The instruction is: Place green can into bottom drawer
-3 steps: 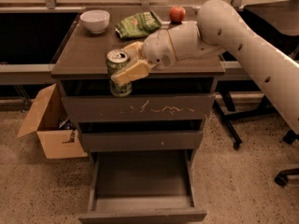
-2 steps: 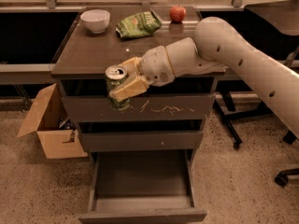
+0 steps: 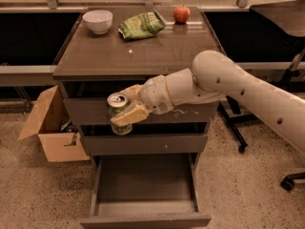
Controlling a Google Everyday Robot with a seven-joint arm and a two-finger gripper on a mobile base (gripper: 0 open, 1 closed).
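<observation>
The green can, green and white with a silver top, is upright in the air in front of the cabinet's upper drawer fronts. My gripper is shut on the green can, its tan fingers clamped on the can's sides, my white arm reaching in from the right. The bottom drawer stands pulled open below, its wide flat inside bare; the can hangs above its back left part.
On the cabinet top lie a white bowl, a green snack bag and a red apple. A cardboard box stands on the floor at left. Office chair legs stand at right.
My gripper has carried the can down from the level of the cabinet top's edge to in front of the drawer fronts.
</observation>
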